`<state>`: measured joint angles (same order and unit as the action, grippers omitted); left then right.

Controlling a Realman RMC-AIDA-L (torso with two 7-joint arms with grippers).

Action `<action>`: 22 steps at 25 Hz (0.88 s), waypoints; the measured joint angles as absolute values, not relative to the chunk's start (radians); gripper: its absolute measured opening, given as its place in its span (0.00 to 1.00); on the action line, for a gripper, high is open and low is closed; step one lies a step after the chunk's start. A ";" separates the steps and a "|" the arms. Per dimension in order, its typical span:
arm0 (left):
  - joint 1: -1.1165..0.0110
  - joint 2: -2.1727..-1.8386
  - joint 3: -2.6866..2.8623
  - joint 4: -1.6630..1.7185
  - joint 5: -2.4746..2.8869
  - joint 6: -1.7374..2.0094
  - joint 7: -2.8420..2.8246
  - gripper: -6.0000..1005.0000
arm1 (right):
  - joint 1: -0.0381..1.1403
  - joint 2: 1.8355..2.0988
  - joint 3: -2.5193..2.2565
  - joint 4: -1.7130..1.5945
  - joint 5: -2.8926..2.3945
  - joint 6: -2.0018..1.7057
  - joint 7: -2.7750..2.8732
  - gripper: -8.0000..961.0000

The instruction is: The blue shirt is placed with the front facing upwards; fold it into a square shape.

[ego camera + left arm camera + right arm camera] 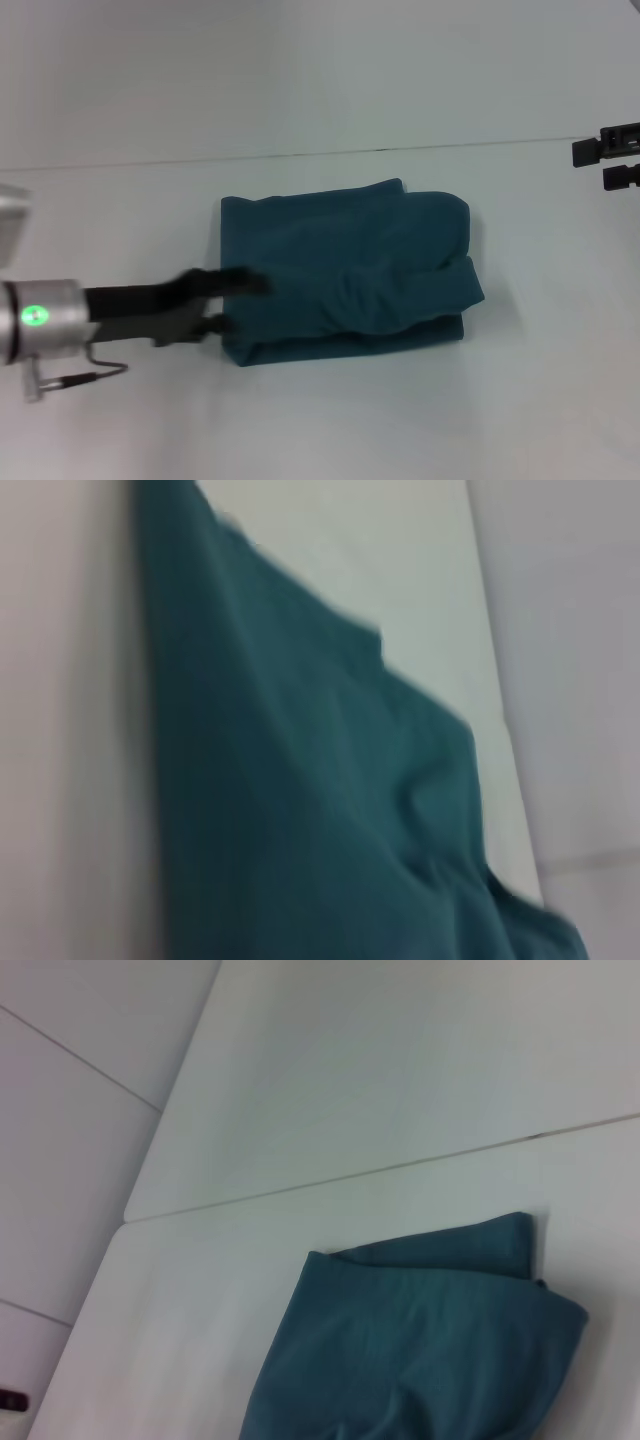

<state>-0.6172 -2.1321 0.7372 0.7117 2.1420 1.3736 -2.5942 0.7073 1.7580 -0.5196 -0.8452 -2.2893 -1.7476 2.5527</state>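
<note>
The blue shirt (350,275) lies in the middle of the white table (330,420), folded into a rough rectangle with a rumpled bulge toward its right side. No lettering or collar shows. My left gripper (228,302) is at the shirt's left edge, open. One finger lies over the cloth and the other sits at the near left corner. The left wrist view shows the blue shirt (300,810) seen up close. My right gripper (612,162) hangs open at the far right, well away from the shirt. The right wrist view shows the blue shirt (420,1350) from a distance.
A thin seam (400,148) runs across the table behind the shirt. Part of my left arm shows at the left edge. Bare table surrounds the shirt on all sides.
</note>
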 joint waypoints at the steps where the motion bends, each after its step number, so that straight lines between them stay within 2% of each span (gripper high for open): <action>1: -0.603 -2.128 0.721 0.725 2.144 1.375 -2.599 0.93 | 0.707 1.758 -0.518 -0.845 -2.288 -1.748 2.552 0.95; 8: -0.600 -2.118 0.698 0.697 2.223 1.319 -2.631 0.93 | 0.705 1.758 -0.520 -0.845 -2.287 -1.740 2.552 0.95; 22: -0.697 -2.161 0.752 0.620 2.218 1.264 -2.607 0.93 | 0.698 1.758 -0.519 -0.833 -2.286 -1.736 2.546 0.95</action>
